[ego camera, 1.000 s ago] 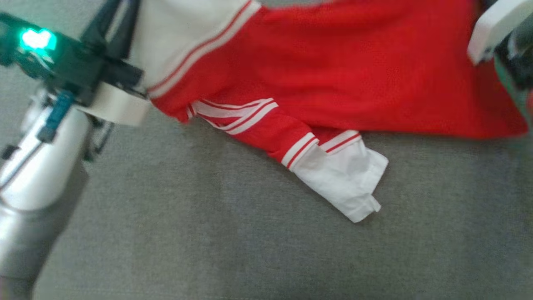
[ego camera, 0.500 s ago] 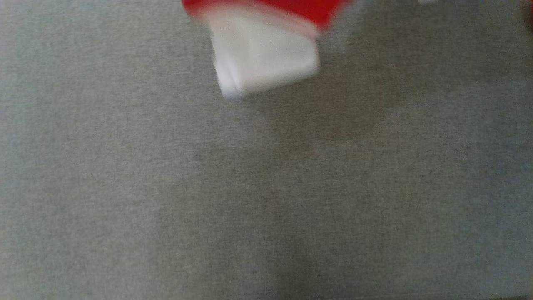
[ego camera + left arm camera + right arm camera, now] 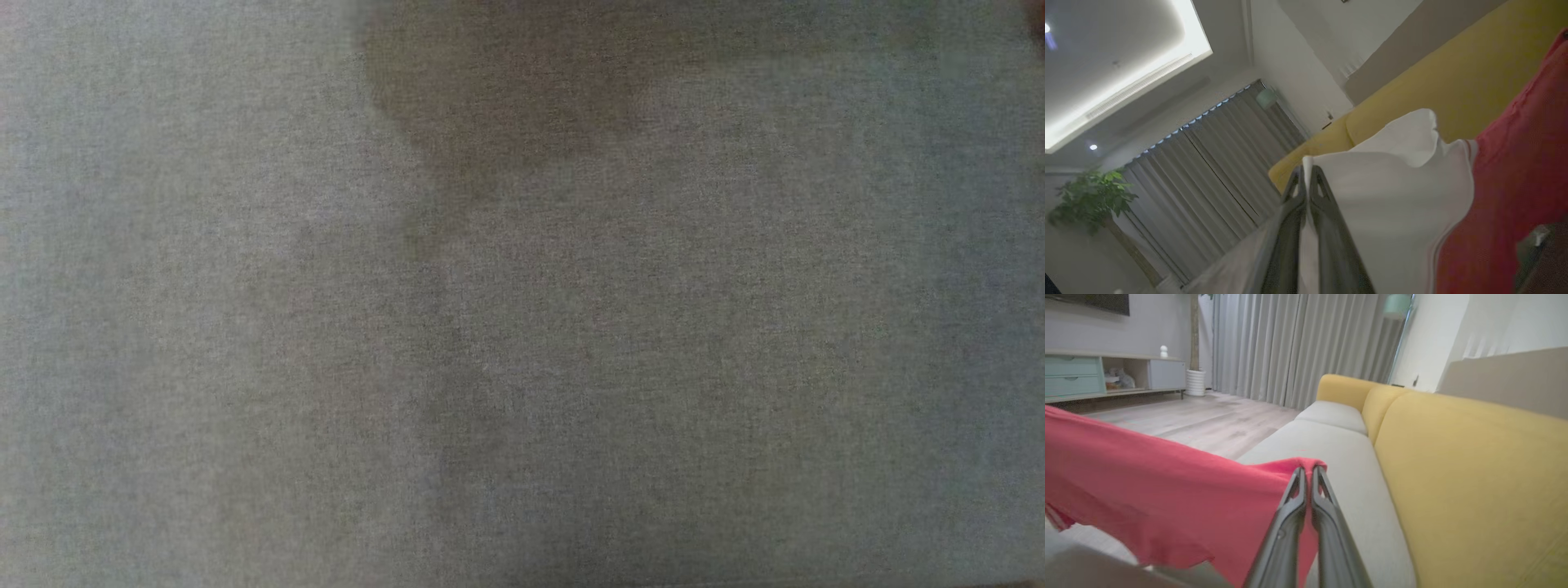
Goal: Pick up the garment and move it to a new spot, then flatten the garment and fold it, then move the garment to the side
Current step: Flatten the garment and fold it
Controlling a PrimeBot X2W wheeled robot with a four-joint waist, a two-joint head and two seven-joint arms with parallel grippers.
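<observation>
Red-and-white shirt (image 3: pixel 1404 212) looks mid-carry, left gripper (image 3: pixel 1306 181) and right gripper (image 3: pixel 1308 471) both pinching it; next up probably laying it flat.

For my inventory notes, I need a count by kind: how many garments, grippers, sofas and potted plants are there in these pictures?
garment: 1
grippers: 2 (left gripper, right gripper, both shut on the garment)
sofa: 1
potted plant: 1
Total: 5
</observation>
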